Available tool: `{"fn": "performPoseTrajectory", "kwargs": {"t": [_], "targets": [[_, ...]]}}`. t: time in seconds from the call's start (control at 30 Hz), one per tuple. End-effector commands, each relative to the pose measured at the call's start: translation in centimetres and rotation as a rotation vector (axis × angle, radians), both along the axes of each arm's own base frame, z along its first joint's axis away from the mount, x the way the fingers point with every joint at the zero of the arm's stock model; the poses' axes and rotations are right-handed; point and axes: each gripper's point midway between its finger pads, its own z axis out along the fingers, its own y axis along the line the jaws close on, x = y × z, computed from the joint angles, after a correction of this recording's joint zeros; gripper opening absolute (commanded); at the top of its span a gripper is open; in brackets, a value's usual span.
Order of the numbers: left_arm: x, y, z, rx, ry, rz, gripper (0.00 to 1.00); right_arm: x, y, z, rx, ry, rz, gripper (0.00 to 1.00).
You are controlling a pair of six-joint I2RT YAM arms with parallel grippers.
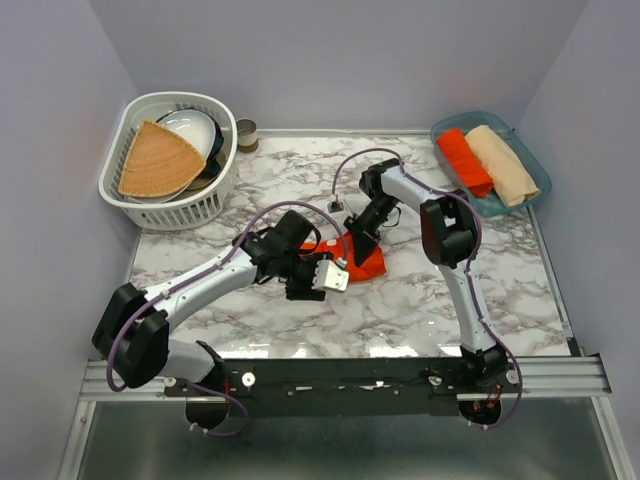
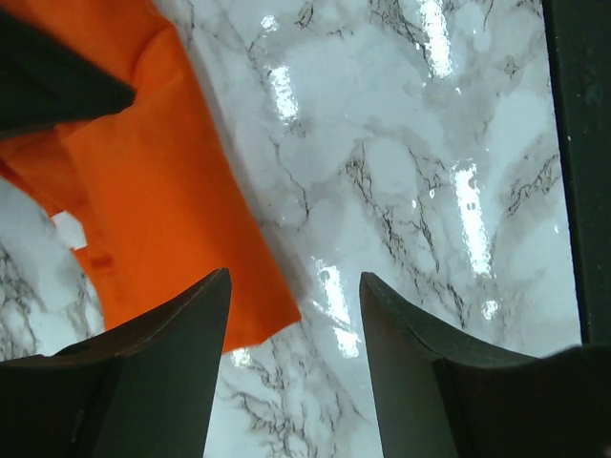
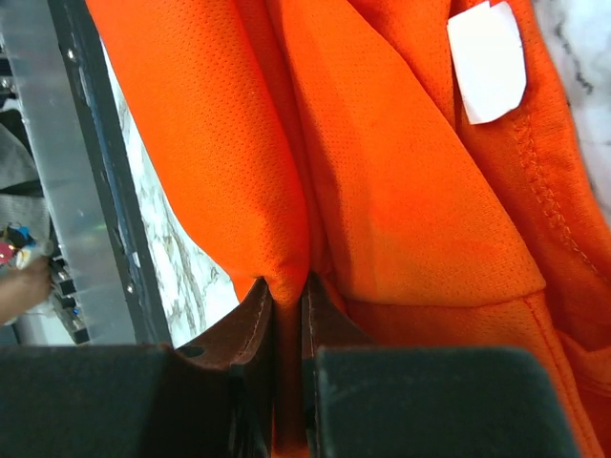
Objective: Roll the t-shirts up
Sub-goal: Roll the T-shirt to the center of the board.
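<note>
I am pinching a fold of the t-shirt (image 3: 401, 219) in my right gripper (image 3: 286, 291), its jaws drawn close on the cloth. My left gripper (image 2: 294, 277) is standing apart with nothing between its fingers, hovering over the marble table (image 2: 410, 181) just beside the shirt's edge. The shirt is lying bunched mid-table between my arms. It is looking thin, light and limp, likely to sag and slip, so I am judging a doubled, folded edge the safest hold.
</note>
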Motion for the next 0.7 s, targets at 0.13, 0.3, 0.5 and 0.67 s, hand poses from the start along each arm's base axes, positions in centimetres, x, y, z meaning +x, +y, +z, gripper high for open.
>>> {"fn": "performPoseTrajectory", "kwargs": {"t": [0.13, 0.3, 0.5, 0.67], "targets": [[3.5, -2.7, -3.9, 0.053, -0.133, 0.122, 0.68, -1.0, -2.5, -2.6, -0.151, 0.071, 0.033, 0.15], [4.4, -2.6, -4.7, 0.079, -0.149, 0.157, 0.68, -1.1, -2.5, -2.6, -0.147, 0.073, 0.035, 0.15], [3.4, -1.1, -6.8, 0.178, -0.093, 0.160, 0.68, -1.0, -2.4, -2.8, -0.152, 0.078, 0.030, 0.16], [2.9, 1.2, -9.0, 0.272, -0.076, 0.203, 0.68, -0.9, -2.4, -2.8, -0.157, 0.078, 0.024, 0.16]]}}
